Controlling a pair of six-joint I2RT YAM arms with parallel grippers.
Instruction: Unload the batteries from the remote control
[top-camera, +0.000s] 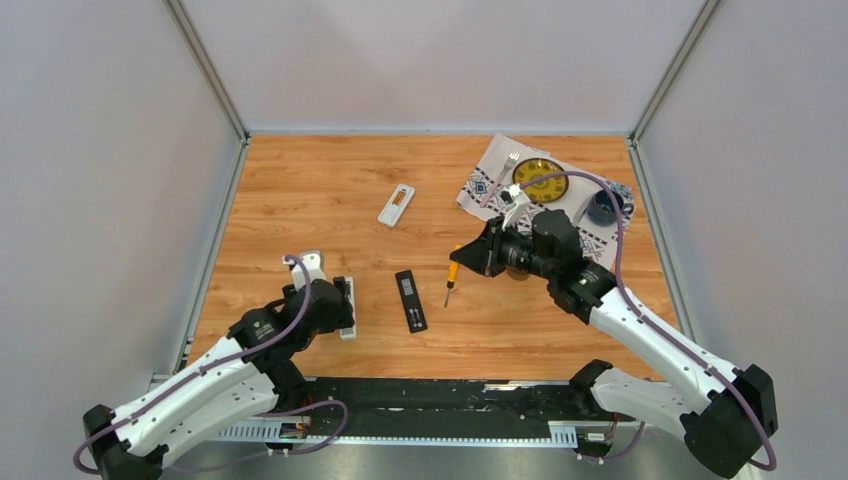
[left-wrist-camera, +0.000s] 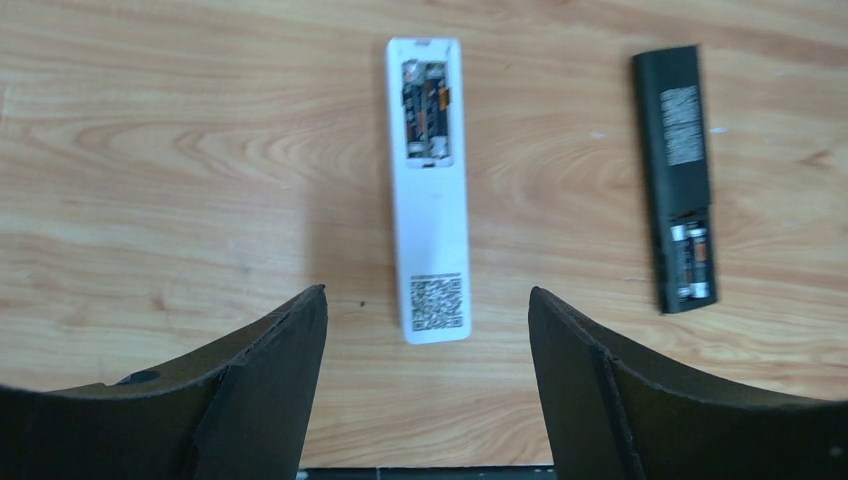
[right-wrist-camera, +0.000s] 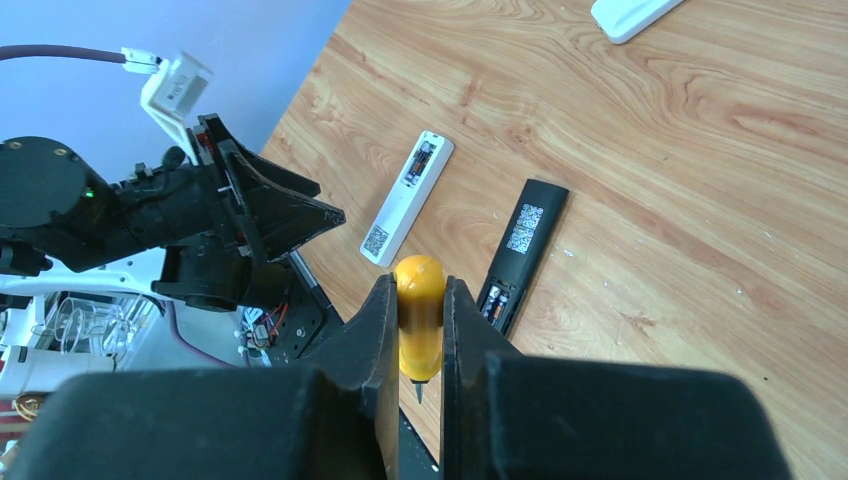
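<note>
Yellow screwdriver (right-wrist-camera: 420, 318) in right hand (right-wrist-camera: 420, 288); batteries (left-wrist-camera: 428, 108) inside remote (left-wrist-camera: 432, 235)

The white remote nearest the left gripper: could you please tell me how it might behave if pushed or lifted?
The white remote looks like a hard plastic shell, so it is probably stiff. It lies flat on the wooden table, so it would likely slide or pivot, not roll. Its batteries sit uncovered; tipping it over might shake them loose.
</note>
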